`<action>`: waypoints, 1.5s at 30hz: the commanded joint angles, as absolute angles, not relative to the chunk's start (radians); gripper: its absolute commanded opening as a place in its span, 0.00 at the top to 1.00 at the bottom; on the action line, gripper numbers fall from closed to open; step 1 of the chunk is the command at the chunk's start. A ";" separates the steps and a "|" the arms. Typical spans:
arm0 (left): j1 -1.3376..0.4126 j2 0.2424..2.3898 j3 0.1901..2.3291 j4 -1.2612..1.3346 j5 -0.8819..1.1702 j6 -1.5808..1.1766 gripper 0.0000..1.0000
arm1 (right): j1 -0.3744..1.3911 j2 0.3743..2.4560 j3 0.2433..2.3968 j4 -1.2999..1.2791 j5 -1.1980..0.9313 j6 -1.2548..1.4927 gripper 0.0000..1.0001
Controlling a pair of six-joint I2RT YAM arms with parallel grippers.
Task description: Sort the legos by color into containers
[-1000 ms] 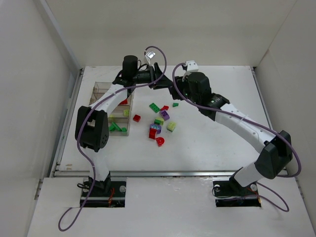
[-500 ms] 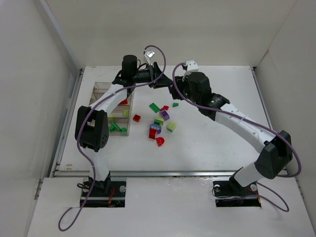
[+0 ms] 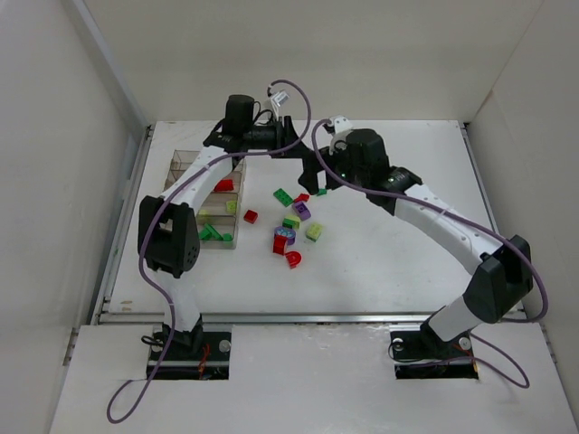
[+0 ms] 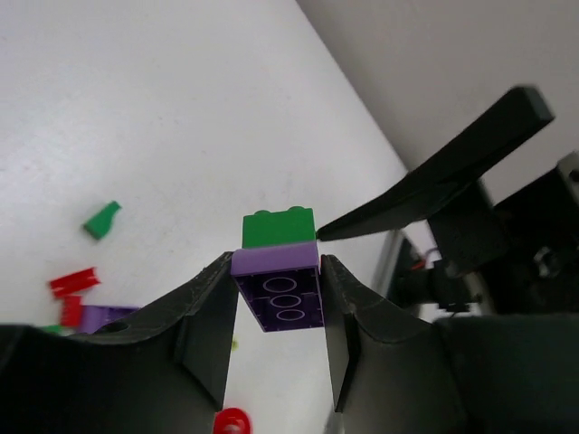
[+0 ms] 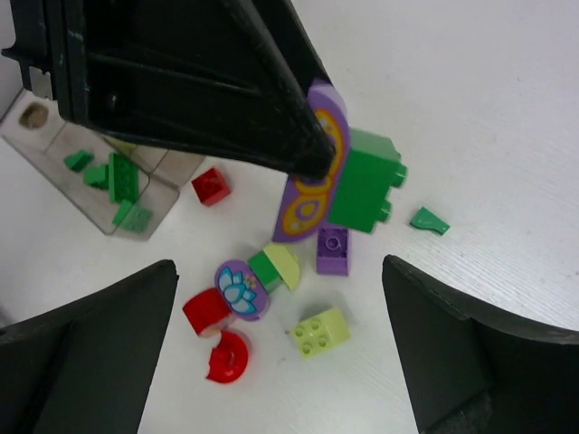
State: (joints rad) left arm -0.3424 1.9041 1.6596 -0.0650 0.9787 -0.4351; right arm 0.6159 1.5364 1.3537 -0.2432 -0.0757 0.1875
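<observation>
Separation needs left fingers point(image 4: 204, 316) clamped firmly on the purple brick point(image 4: 279, 298) while the wide-apart right fingers point(image 5: 90, 334) pinch the green brick point(image 4: 279, 226) squarely.

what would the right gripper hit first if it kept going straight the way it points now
Probably the green plastic lego brick stuck to the purple lego piece held by the left gripper: it hangs ahead of the right gripper's right-hand finger. Depth is unclear.

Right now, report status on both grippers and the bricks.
Left gripper shut on purple brick, green brick stuck on it, held aloft. Right gripper open, close by. Loose bricks below.
</observation>
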 commanded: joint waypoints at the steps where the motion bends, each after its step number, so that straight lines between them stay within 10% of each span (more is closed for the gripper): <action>1: -0.353 1.855 1.733 -0.228 0.920 -0.081 1.00 | 0.536 1.523 1.436 -0.333 -0.267 0.086 0.00; 13: -0.362 1.709 1.700 -0.417 1.064 0.541 1.00 | 0.457 1.511 1.525 -0.512 -0.543 -0.150 0.07; 32: -0.380 1.663 1.671 -0.488 1.308 0.667 1.00 | 0.448 1.558 1.502 -0.302 -0.874 -0.140 0.16; 36: -0.390 1.654 1.681 -0.488 1.328 0.647 1.00 | 0.448 1.577 1.502 -0.282 -0.911 -0.130 0.29; 40: -0.390 1.654 1.681 -0.488 1.341 0.629 1.00 | 0.448 1.586 1.502 -0.255 -0.920 -0.121 0.72; 45: -0.379 1.644 1.672 -0.488 1.341 0.620 1.00 | 0.448 1.568 1.463 -0.241 -0.885 -0.121 1.00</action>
State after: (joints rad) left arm -0.3756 1.7031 1.6703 -0.4969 1.2690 0.6235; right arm 0.4461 1.5856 1.4715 -0.3275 -0.8871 -0.1303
